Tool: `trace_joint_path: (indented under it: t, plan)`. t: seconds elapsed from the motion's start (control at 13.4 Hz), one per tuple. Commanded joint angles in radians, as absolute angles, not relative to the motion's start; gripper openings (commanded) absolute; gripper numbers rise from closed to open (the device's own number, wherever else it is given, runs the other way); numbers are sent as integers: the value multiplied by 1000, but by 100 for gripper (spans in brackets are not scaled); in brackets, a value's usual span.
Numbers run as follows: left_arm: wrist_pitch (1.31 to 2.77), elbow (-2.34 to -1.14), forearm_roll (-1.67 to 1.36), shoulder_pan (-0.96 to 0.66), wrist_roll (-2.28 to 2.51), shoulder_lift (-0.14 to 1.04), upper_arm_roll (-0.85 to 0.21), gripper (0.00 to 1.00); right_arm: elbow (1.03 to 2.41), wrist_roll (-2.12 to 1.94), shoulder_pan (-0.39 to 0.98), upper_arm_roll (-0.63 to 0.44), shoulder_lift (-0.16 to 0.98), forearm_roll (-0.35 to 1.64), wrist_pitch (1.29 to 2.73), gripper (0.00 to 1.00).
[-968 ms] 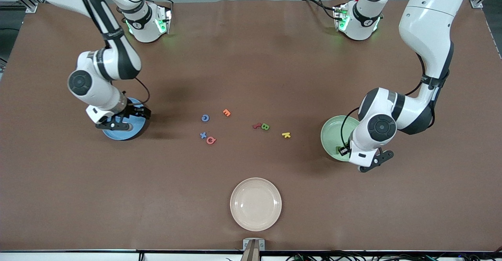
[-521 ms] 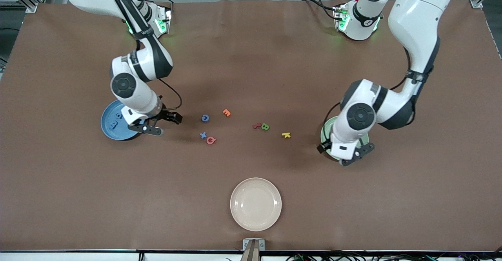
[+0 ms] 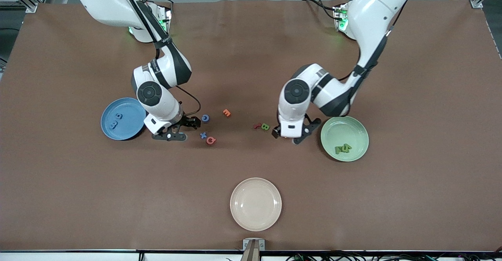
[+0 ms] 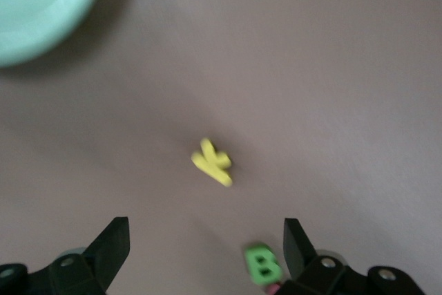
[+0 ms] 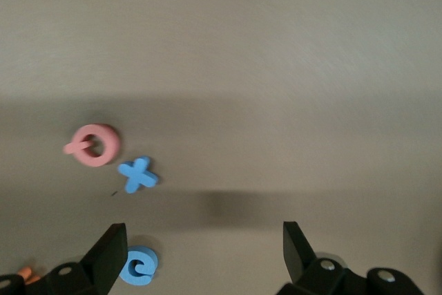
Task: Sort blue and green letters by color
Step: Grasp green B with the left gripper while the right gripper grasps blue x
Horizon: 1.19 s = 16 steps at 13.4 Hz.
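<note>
Foam-like, thin and light: that is my read of the blue and green letters, so each should lift with almost no force but could skid or flip if nudged sideways. Best hold is likely across the narrow outer edges, fingers straddling the piece and closing gently.

Two blue letters lie in the blue plate [image 3: 123, 119] at the right arm's end; a cluster of green letters [image 3: 342, 148] lies in the green plate [image 3: 344, 138] at the left arm's end. On the brown tabletop [image 3: 251, 57] remain the blue C [image 3: 205, 117], the blue X [image 3: 203, 135] and the green B [image 3: 265, 126].

Right hand [image 3: 191, 123] hangs low with fingers spread and empty, the blue C at about 2 o'clock from it in the front view, the X at about 4 o'clock.

Left hand [image 3: 292, 133] is also spread wide and empty, over the yellow K [image 4: 213, 162]; the green B sits at about 10 o'clock from it in the front view, touching a red letter [image 3: 257, 126].

Pink letter [image 3: 211, 140] lies just beside the X, so a grasp there risks dragging it. Orange letter [image 3: 226, 112] and cream plate [image 3: 255, 203] stand apart.
</note>
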State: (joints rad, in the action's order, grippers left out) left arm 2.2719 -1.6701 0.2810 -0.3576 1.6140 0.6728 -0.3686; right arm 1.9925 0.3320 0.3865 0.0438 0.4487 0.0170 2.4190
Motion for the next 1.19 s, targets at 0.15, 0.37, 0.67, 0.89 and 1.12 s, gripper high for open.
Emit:
trace_joint_path:
  t: [0.15, 0.37, 0.67, 0.89, 1.12]
  plan:
    - [2339, -1638, 290, -420, 1860, 739, -364, 90, 1888, 114, 396, 60, 558, 26, 2407, 100]
    - [2358, -1603, 291, -454, 1971, 782, -356, 86, 1838, 94, 406, 64, 601, 28, 2405, 99]
    - [2359, -1582, 291, -462, 1993, 802, -353, 76, 1807, 97, 419, 63, 635, 26, 2404, 83]
    - [2358, -1582, 293, -463, 1991, 810, -344, 71, 1806, 104, 423, 64, 652, 28, 2410, 73]
    - [2359, -1574, 293, -465, 1985, 824, -331, 66, 1805, 104, 430, 64, 653, 28, 2408, 64]
